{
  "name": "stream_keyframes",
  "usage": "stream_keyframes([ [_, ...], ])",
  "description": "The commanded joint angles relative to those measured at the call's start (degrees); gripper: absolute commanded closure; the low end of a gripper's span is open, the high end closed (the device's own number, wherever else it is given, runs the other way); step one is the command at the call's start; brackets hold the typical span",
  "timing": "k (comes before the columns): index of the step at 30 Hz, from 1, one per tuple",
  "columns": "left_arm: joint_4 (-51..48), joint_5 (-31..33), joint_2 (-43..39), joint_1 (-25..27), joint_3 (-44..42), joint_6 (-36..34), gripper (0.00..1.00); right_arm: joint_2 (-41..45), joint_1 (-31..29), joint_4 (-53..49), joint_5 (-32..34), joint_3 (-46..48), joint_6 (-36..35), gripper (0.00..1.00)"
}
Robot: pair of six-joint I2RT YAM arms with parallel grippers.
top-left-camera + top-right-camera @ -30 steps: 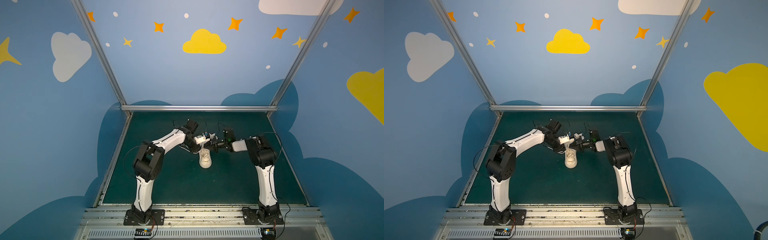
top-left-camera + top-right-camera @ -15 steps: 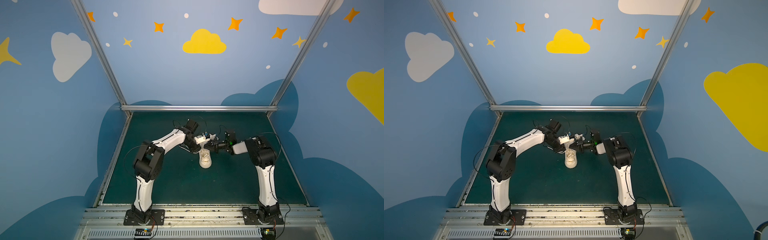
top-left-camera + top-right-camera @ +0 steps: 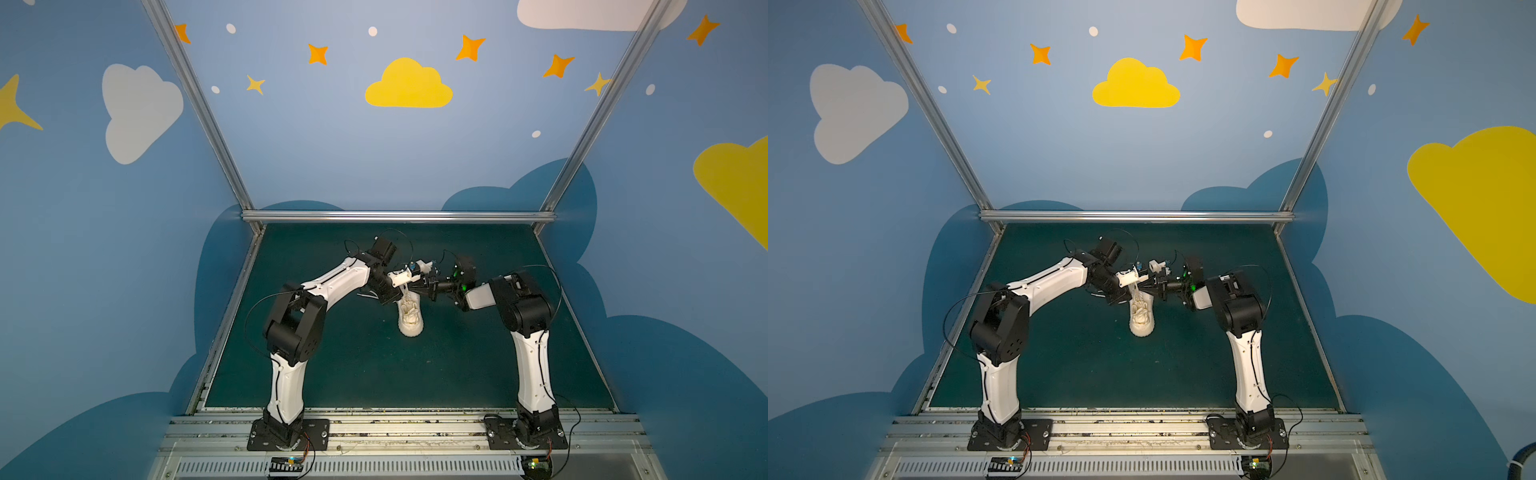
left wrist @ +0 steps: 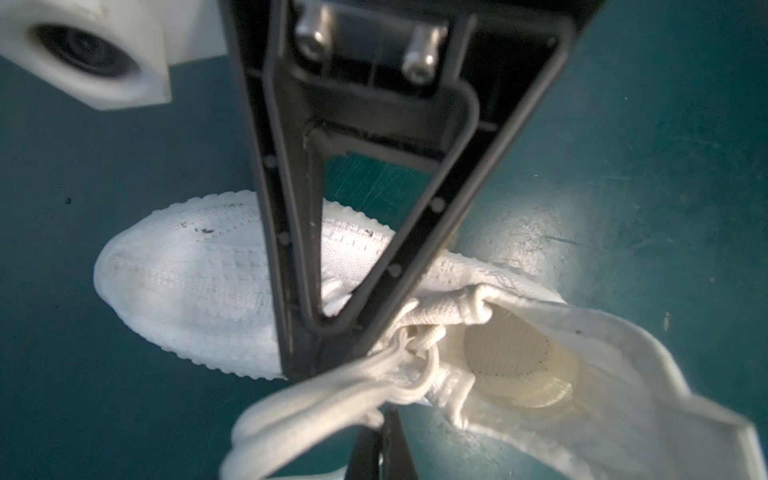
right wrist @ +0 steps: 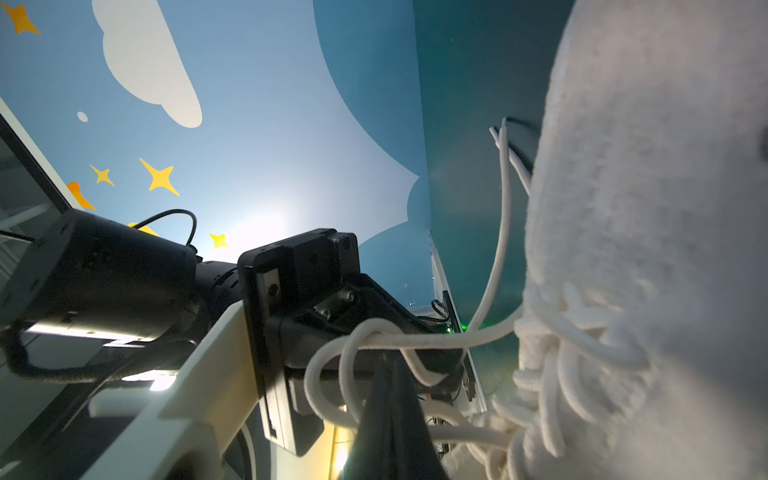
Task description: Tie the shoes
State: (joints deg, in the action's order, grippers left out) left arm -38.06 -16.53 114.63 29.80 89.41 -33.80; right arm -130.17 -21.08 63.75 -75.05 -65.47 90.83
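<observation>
The off-white knit shoe [image 3: 410,322] [image 3: 1142,322] lies on the green mat in both top views, toe toward the back. Both grippers meet just above its opening. My left gripper [image 3: 402,291] [image 4: 382,419] is shut, with a bundle of cream laces [image 4: 324,399] drawn across its tips. Reaching in from the right, my right gripper [image 3: 419,287] [image 5: 392,374] is shut too, and lace loops [image 5: 365,336] curl round its tips. One of its black fingers [image 4: 291,208] crosses the shoe [image 4: 187,270] in the left wrist view. Two loose lace ends [image 5: 503,208] trail onto the mat.
The green mat [image 3: 478,365] is boxed in by blue painted walls and an aluminium rail [image 3: 399,216] at the back. Both arm bases [image 3: 289,434] [image 3: 525,432] stand on the metal strip at the front. Loose lace ends [image 3: 365,295] lie left of the shoe.
The right gripper has edged a little rightward. The left arm and the shoe have stayed in place.
</observation>
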Motion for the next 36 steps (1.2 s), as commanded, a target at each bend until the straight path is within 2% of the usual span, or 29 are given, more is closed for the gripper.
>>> stream_keyframes([
  [1, -0.48, -1.60, -1.88, 0.26, -0.18, 0.54, 0.97, -0.71, 0.25, 2.98, -0.28, 1.13, 0.72, 0.98],
  [9, -0.52, -1.35, -1.78, 0.26, -0.80, 0.59, 0.97, 0.51, 0.43, -0.16, -0.51, 3.21, -2.17, 0.98],
  [16, -0.35, -1.51, -1.78, 0.26, -0.71, 0.76, 0.97, 2.97, 0.36, -6.80, -1.24, 4.94, -7.86, 0.99],
  [21, -0.45, -1.66, -1.55, 0.30, -0.62, 0.86, 0.97, 3.61, 0.43, -6.55, -1.77, 5.70, -8.12, 0.99],
  [36, -1.66, -2.11, -0.13, 0.34, 1.01, 1.13, 0.97, 1.61, 0.21, 6.13, -2.30, 5.53, 1.25, 1.00],
])
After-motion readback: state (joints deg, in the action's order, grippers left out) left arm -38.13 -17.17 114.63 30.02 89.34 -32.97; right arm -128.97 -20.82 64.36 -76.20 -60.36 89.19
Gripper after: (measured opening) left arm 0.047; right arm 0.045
